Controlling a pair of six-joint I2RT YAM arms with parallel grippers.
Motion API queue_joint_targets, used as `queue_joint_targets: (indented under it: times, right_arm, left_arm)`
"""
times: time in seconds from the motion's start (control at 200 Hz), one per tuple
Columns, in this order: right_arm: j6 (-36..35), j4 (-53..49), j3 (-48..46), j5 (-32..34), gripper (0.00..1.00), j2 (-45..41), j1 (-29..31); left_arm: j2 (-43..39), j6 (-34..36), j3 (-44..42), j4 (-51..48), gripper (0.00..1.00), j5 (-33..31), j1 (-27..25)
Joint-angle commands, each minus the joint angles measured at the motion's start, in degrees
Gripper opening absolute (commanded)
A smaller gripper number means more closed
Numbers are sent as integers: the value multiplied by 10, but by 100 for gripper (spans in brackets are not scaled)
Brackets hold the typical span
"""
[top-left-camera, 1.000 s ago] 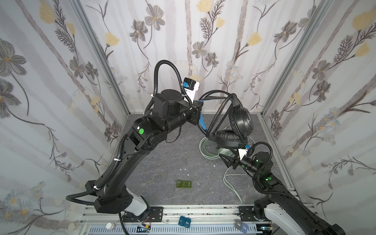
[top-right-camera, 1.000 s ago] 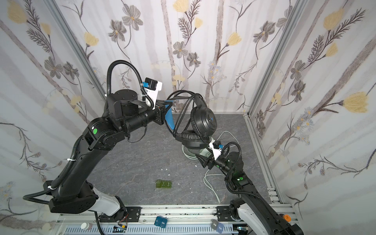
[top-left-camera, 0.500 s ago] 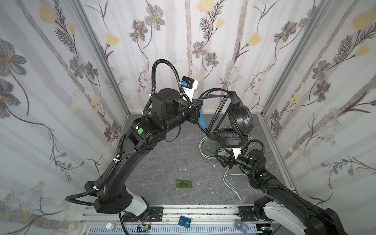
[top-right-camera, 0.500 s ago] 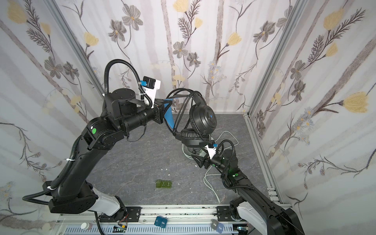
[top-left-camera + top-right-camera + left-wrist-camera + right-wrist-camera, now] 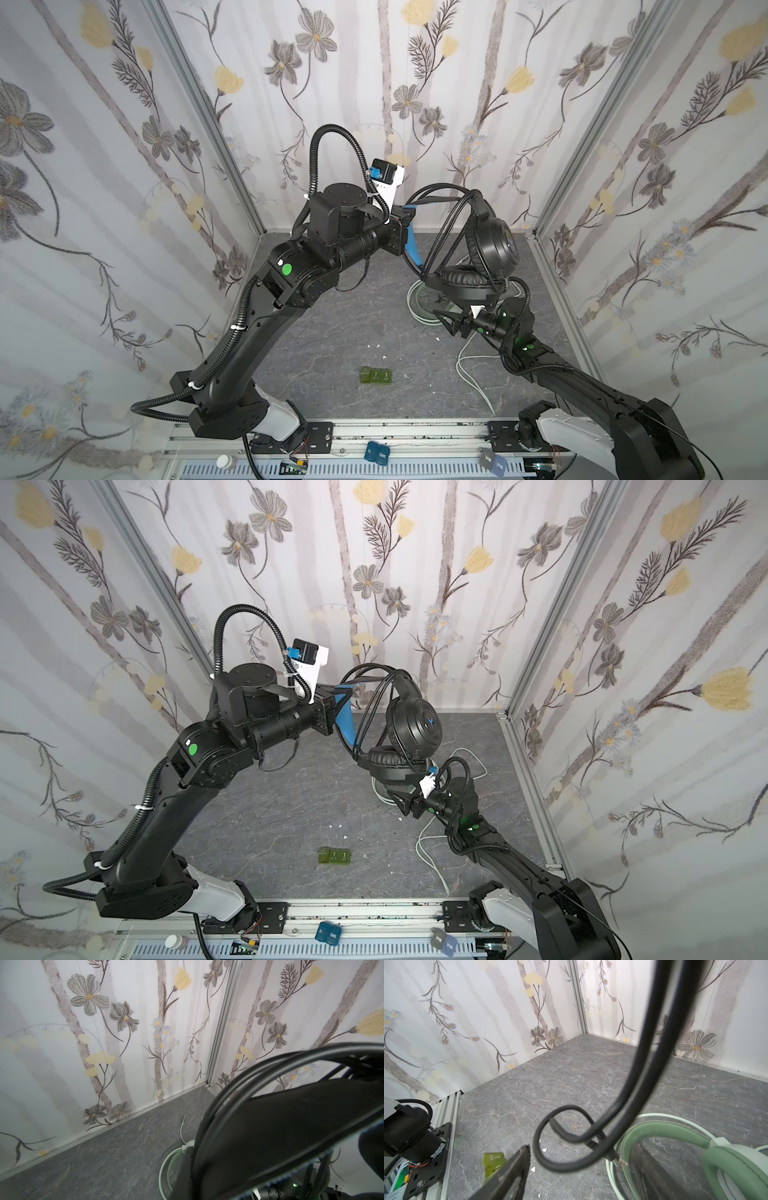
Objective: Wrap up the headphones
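The black headphones (image 5: 494, 245) hang in the air by their blue inner headband, with my left gripper (image 5: 409, 226) shut on that band. Their black cable (image 5: 446, 216) runs in loops over the headband. In the left wrist view the black headband (image 5: 291, 1126) fills the lower right and hides the fingers. My right gripper (image 5: 446, 318) is open just under the lower ear cup. A hanging loop of the black cable (image 5: 571, 1147) lies between its fingers (image 5: 517, 1159), untouched. The mint-green headphones (image 5: 675, 1136) lie on the table under the black pair.
The mint cable (image 5: 469, 374) trails across the grey table (image 5: 332, 345) toward the front rail. A small green box (image 5: 376, 376) lies near the front middle, with white crumbs around it. Flowered walls close in three sides.
My right gripper has moved left, in under the black headphones, and its jaws have narrowed a little. The left arm has stayed still with the black headphones.
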Motion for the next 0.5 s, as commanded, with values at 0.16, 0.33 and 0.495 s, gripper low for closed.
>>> queue_joint_targets:
  times: [0.16,0.33,0.495]
  right_arm:
    - [1,37,12,-10,77,13,11]
    - [1,41,15,-12,76,23,18]
    - [3,46,28,-18,76,37,22]
  left_arm:
    - [-14,-33,-12,78,0,7,1]
    - [-14,-39,-12,81,0,12,1]
    - [-16,-45,-15,82,0,14,1]
